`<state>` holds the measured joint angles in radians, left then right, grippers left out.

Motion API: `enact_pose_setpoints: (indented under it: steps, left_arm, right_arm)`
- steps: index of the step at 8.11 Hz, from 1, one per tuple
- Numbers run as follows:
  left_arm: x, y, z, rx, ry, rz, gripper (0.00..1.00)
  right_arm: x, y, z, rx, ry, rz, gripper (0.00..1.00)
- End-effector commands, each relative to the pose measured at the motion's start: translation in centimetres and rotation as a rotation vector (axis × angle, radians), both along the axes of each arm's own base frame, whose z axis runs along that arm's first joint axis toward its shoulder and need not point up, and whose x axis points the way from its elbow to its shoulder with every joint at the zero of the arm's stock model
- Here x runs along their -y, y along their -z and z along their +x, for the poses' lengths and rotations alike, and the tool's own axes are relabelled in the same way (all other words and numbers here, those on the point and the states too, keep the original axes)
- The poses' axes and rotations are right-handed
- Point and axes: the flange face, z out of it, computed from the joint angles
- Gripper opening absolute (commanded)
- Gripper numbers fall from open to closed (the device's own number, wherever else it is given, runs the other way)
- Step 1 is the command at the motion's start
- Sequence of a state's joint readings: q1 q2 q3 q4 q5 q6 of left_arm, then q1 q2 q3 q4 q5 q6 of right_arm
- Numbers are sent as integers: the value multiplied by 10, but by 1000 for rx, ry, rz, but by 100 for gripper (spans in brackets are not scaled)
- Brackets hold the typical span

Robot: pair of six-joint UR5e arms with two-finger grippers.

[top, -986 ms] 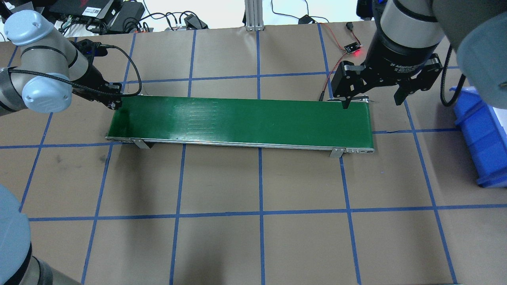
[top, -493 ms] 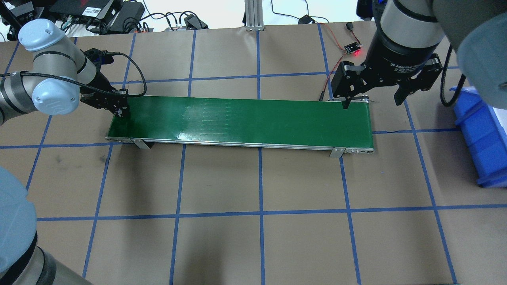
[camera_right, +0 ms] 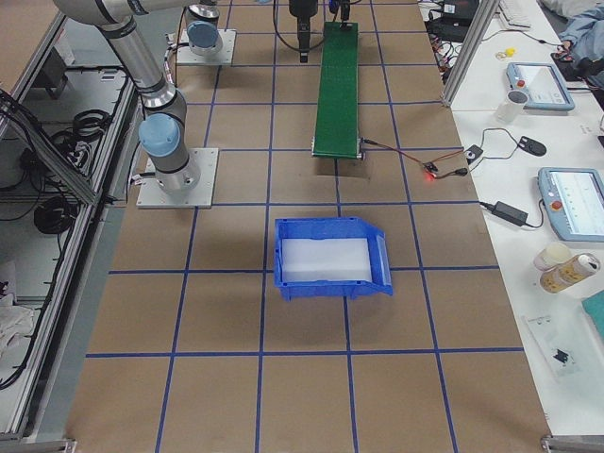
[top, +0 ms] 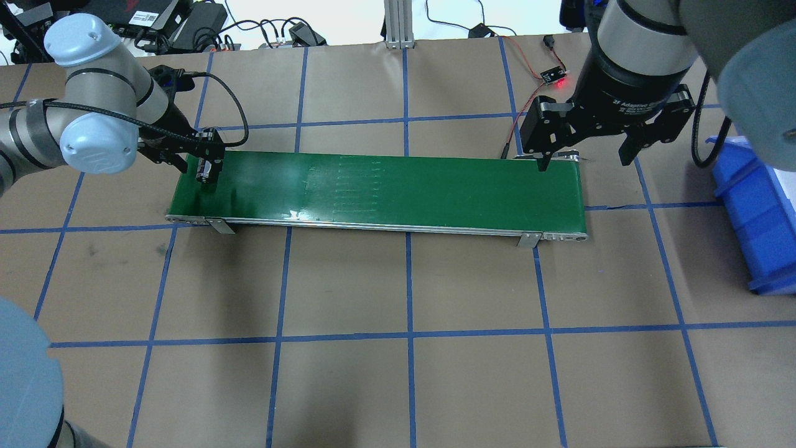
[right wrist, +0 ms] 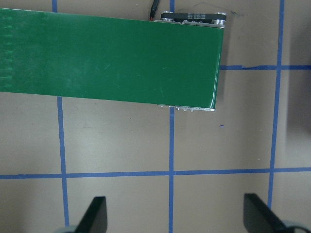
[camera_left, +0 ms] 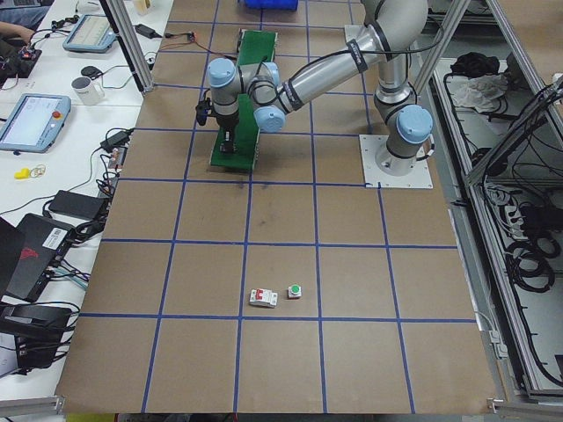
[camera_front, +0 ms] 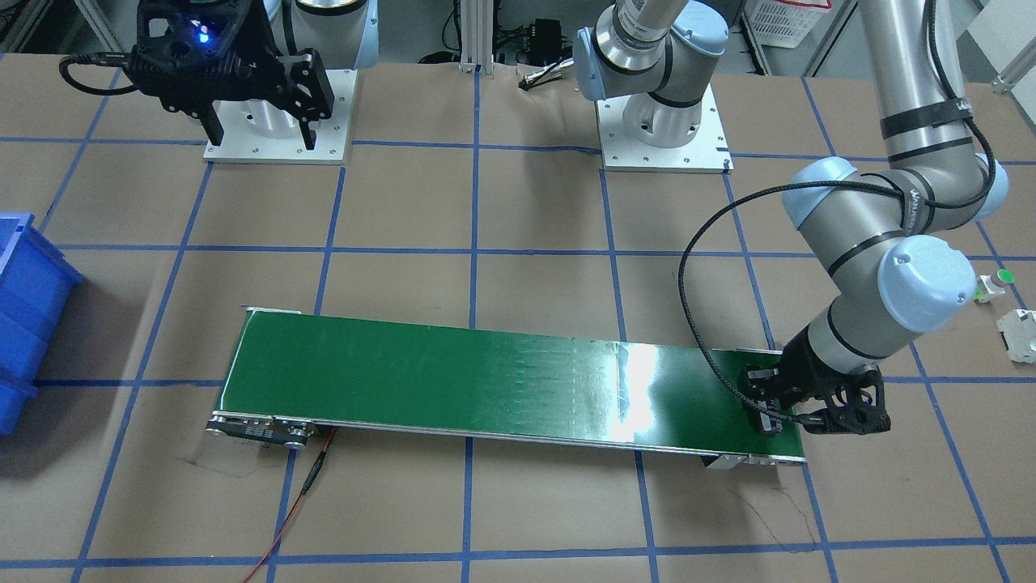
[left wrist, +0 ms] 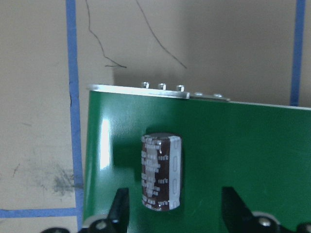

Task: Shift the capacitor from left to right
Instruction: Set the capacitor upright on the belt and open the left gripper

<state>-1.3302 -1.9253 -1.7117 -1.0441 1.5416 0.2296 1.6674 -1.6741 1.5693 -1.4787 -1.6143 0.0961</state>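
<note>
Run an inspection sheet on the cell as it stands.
Surface: brown table with blue tape grid; green conveyor belt across it.
Job's things: capacitor lying on the belt's left end.
Clutter: green-capped white part and grey boxy part on the table, off the belt; blue bin past the belt's right end.
Grippers: left gripper open, straddling the capacitor, touching it nowhere seen; right gripper open, empty, at the belt's right end.
Cables: red wire from the belt's end; a lit sensor board.
Surroundings: operator desks with tablets.
</note>
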Motion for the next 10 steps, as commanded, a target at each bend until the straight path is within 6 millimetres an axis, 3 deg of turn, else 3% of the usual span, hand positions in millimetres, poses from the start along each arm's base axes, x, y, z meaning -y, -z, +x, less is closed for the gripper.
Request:
enact_pose_setpoints:
  steps: [1,3,4,5,7,10]
  left_arm:
    - [-39,-106,-41,24,37,-119,100]
    - [-82,-161,-52,11,-41,-111,100]
    - [-94,-175,-57,-1,-71,-115,100]
    - [-105,-192,-76,-17,-41,-149,100]
    - [-117,-193,-103,42,17,-118,100]
    - [-118,-194,-114,-40,29,-121,100]
  right_arm:
    - [0,0,1,5,0,1,100]
    - [0,0,1,7,0,1,100]
    - [0,0,1,7,0,1,100]
    - [0,0,1,7,0,1,100]
    - [0,0,1,8,0,1,100]
    - [1,1,1,5,0,3,100]
